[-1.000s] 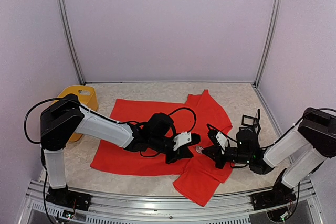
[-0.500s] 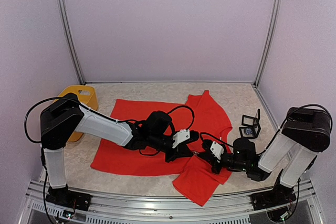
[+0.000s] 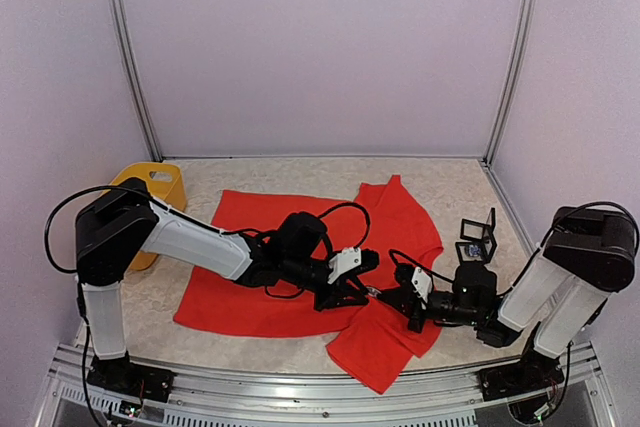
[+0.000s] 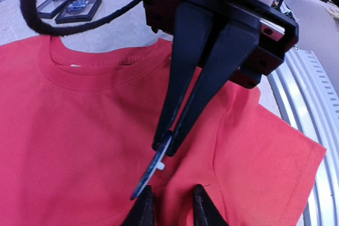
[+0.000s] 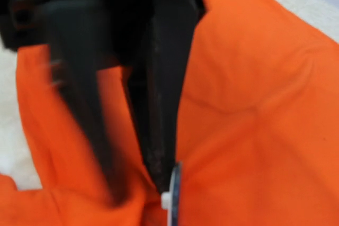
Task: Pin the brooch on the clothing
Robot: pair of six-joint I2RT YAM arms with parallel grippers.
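Observation:
The clothing (image 3: 250, 247), a red T-shirt, lies spread on the table. My left gripper (image 3: 360, 289) rests low on it below the collar. In the left wrist view its fingertips (image 4: 144, 210) stand a little apart, open, with a raised fold of the clothing (image 4: 79, 130) between them. My right gripper (image 4: 168, 144) reaches in from the opposite side, shut on the brooch (image 4: 153, 170), a thin blue disc seen edge-on with a white back and a fine pin touching the fold. In the right wrist view the brooch (image 5: 175, 194) hangs beside the blurred left fingers (image 5: 159, 109).
A yellow container (image 3: 155, 192) stands at the back left. Right of the shirt is a small black frame stand (image 3: 478, 237) with a blue piece in it. The metal rail (image 3: 300, 392) runs along the table's near edge.
My right gripper has moved left with the brooch, up to the left gripper. The left jaws, shut on the fold before, have parted slightly.

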